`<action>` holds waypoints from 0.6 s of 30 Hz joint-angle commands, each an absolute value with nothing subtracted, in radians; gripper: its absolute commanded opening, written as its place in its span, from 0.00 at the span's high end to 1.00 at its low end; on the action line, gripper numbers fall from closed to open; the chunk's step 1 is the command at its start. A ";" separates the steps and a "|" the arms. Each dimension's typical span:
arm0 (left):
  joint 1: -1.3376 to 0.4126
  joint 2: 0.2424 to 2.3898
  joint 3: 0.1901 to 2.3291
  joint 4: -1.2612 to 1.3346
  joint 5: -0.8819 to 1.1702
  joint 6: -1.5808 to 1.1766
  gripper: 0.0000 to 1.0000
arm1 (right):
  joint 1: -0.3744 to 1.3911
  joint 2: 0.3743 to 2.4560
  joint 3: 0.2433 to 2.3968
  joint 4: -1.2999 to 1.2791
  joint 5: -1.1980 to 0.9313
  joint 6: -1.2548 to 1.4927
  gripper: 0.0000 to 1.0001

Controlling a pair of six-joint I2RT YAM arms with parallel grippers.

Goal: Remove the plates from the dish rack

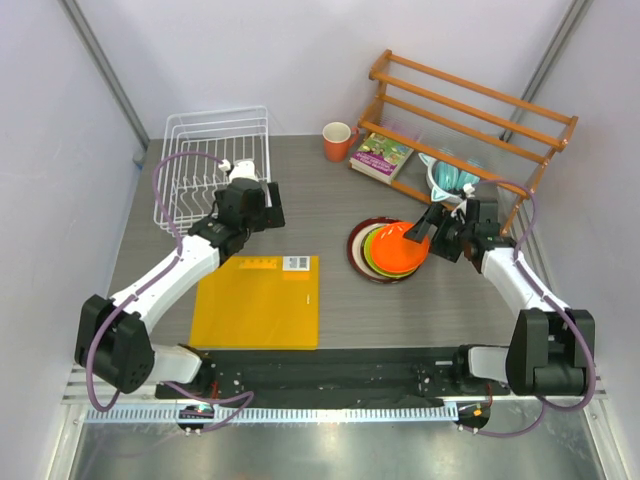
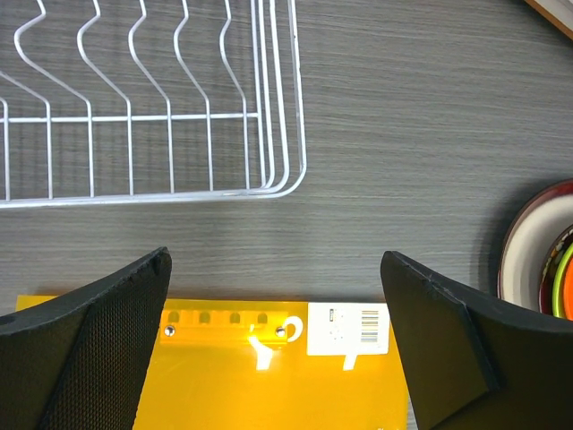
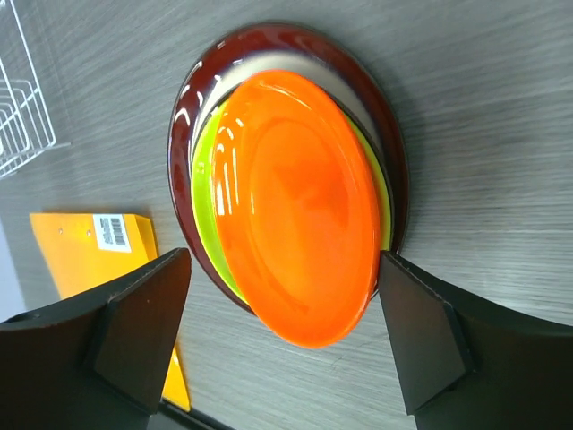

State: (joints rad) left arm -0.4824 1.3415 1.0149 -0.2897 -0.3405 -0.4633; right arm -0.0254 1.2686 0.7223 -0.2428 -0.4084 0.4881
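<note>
The three plates lie stacked on the table right of centre: the orange plate (image 1: 402, 248) (image 3: 295, 206) on top and offset to the right, the lime green one (image 1: 372, 256) (image 3: 208, 197) under it, the dark red one (image 1: 357, 248) (image 3: 269, 40) (image 2: 528, 233) at the bottom. My right gripper (image 1: 432, 232) (image 3: 285, 269) is open, its fingers standing either side of the orange plate's near edge and holding nothing. The white wire dish rack (image 1: 210, 160) (image 2: 134, 117) at the far left holds no plates. Just in front of it my left gripper (image 1: 266, 210) (image 2: 277, 296) hangs open and empty.
A yellow folder (image 1: 260, 300) (image 2: 269, 385) lies flat under the left gripper. At the back stand an orange mug (image 1: 338, 141), a book (image 1: 381, 157), teal bowl-like items (image 1: 450, 178) and an orange wooden slatted shelf (image 1: 470, 100). Walls close both sides.
</note>
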 commanded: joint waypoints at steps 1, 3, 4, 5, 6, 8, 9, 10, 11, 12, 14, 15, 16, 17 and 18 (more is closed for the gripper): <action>-0.483 1.336 1.038 -0.285 -0.364 -0.460 0.01 | -0.026 1.209 0.781 -0.308 -0.330 0.431 0.08; -0.483 1.335 1.039 -0.291 -0.368 -0.460 0.01 | -0.026 1.197 0.788 -0.330 -0.289 0.420 0.08; -0.483 1.335 1.037 -0.291 -0.373 -0.462 0.00 | -0.026 1.189 0.792 -0.345 -0.273 0.420 0.07; -0.483 1.335 1.037 -0.291 -0.376 -0.460 0.01 | -0.026 1.184 0.792 -0.353 -0.259 0.416 0.07; -0.483 1.332 1.035 -0.293 -0.379 -0.460 0.00 | -0.026 1.180 0.793 -0.354 -0.249 0.414 0.07; -0.483 1.331 1.038 -0.291 -0.387 -0.462 0.01 | -0.026 1.172 0.792 -0.359 -0.239 0.416 0.07; -0.483 1.331 1.042 -0.291 -0.388 -0.462 0.00 | -0.025 1.172 0.792 -0.357 -0.238 0.417 0.06; -0.483 1.336 1.045 -0.293 -0.390 -0.462 0.00 | -0.026 1.172 0.793 -0.357 -0.230 0.422 0.06; -0.483 1.338 1.054 -0.299 -0.396 -0.463 0.00 | -0.026 1.175 0.795 -0.359 -0.224 0.423 0.06; -0.483 1.341 1.058 -0.304 -0.402 -0.462 0.01 | -0.025 1.177 0.796 -0.356 -0.209 0.426 0.06; -0.483 1.348 1.068 -0.302 -0.416 -0.456 0.01 | -0.025 1.187 0.801 -0.344 -0.154 0.433 0.04; -0.483 1.351 1.071 -0.302 -0.420 -0.459 0.01 | -0.025 1.192 0.804 -0.331 -0.135 0.442 0.03; -0.483 1.350 1.077 -0.304 -0.422 -0.460 0.00 | -0.025 1.193 0.801 -0.319 -0.088 0.445 0.00; -0.483 1.350 1.086 -0.301 -0.417 -0.456 0.00 | -0.025 1.192 0.793 -0.299 -0.075 0.449 0.00; -0.483 1.348 1.088 -0.296 -0.423 -0.456 0.01 | -0.025 1.190 0.782 -0.258 -0.066 0.454 0.00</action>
State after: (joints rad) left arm -0.4824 1.3495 1.0306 -0.3126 -0.3847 -0.4629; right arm -0.0254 1.1976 0.7605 -0.3473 -0.1776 0.4435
